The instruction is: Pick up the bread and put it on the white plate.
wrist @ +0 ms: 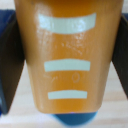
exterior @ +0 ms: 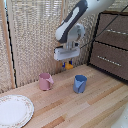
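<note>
The toast (exterior: 68, 64) was held in the air above the worktable (exterior: 90, 107), pinched between the clamp's (exterior: 66, 62) dark fingers (wrist: 9, 60). A pink cup (exterior: 46, 81) and a blue cup (exterior: 80, 83) stood below, well apart. The white crockery (exterior: 14, 111) was seen at the exterior view's lower left, nearer the camera than the pink cup.

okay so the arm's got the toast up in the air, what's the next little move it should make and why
Probably carry it toward the exterior view's left and nearer the camera. The end effector is shut on the toast, held above the worktable, while the white plate sits in the lower left corner, nearer the camera than the pink cup.
</note>
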Robot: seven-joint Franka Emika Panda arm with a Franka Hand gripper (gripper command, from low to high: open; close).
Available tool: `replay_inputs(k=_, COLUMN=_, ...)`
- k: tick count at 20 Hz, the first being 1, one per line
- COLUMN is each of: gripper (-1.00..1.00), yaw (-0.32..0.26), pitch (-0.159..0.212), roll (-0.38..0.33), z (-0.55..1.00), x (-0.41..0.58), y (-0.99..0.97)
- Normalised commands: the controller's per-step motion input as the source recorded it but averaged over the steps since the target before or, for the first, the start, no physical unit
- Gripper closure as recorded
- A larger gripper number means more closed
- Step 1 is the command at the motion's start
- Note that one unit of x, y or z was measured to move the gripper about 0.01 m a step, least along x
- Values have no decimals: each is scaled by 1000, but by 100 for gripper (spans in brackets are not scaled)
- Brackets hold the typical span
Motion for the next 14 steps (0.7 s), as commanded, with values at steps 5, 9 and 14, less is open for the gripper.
replay_inputs(k=5, gripper=100, yaw=-37, pitch=-2, roll=53, z=601, x=-237, y=666)
replay_inputs(k=9, gripper=100, yaw=-27, pitch=-3, roll=44, z=504, x=-127, y=794)
replay_inputs(k=14, gripper=100, yaw=-1, pitch=-4, roll=0, z=301, x=-136, y=928)
